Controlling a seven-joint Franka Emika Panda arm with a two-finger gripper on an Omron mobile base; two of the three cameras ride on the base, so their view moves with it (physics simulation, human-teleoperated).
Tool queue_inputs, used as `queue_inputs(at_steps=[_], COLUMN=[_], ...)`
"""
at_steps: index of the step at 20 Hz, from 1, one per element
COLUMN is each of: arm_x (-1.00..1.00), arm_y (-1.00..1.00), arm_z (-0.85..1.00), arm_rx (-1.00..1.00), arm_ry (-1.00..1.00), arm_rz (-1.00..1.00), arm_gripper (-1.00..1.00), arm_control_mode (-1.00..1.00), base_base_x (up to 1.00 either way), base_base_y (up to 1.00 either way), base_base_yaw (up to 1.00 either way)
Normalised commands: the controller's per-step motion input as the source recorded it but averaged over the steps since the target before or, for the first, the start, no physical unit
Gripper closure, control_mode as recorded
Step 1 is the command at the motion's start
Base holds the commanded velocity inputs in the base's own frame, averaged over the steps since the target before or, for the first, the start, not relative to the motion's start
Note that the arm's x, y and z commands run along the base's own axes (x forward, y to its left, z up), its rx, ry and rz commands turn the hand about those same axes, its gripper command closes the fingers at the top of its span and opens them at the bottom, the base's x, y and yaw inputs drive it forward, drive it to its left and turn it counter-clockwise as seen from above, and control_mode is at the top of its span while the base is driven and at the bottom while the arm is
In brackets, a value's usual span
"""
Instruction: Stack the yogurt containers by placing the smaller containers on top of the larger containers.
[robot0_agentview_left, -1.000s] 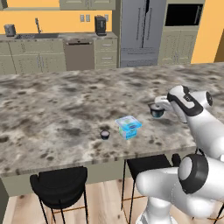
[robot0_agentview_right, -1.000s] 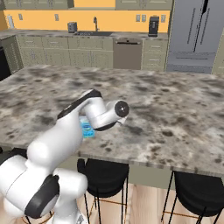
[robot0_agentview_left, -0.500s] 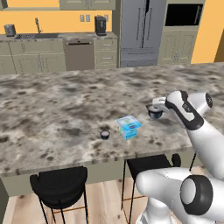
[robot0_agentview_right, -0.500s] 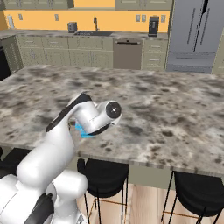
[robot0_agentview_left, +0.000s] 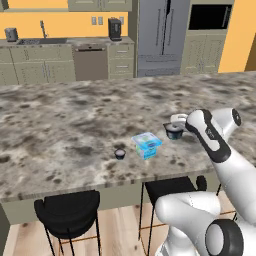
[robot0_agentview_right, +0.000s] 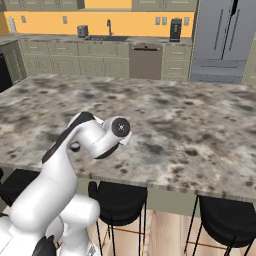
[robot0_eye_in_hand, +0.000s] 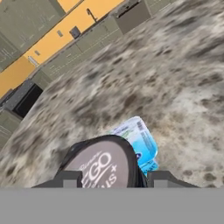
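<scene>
Gripper (robot0_eye_in_hand: 108, 178) is pinching the wider dark cup (robot0_eye_in_hand: 103, 165) btwn its fingertips (robot0_eye_in_hand: 68, 179), jaws partly closed on its sides, cup off the counter (robot0_agentview_left: 60, 125). Blue yogurt box (robot0_eye_in_hand: 136, 142) is sitting just beyond and below gripper; smaller dark cup (robot0_agentview_left: 120, 154) is lying past box, further from gripper.

Blue box (robot0_agentview_left: 147, 144): squarish, light-blue and white, printed blue top, flat on the counter near its front edge. Small dark cup (robot0_agentview_left: 120, 154) stands upright just left of it, apart. Wider dark cup (robot0_agentview_left: 175, 131), dark rim, grey printed lid, sits between my fingers right of the box, above the counter.
</scene>
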Motion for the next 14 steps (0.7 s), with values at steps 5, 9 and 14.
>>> queue_inputs(at_steps=[5,9,14], arm_x=[-0.13,-0.11,-0.05], arm_y=[0.16,0.19,0.25], arm_z=[0.03,0.0,0.0], arm_rx=[0.04,0.04,0.04], arm_ry=[0.04,0.02,-0.04], arm_rz=[0.0,0.0,0.0], arm_gripper=[1.0,1.0,1.0], arm_control_mode=[-1.0,-1.0,-1.0], base_base_x=[0.0,0.0,0.0], base_base_y=[0.0,0.0,0.0], base_base_yaw=[0.0,0.0,0.0])
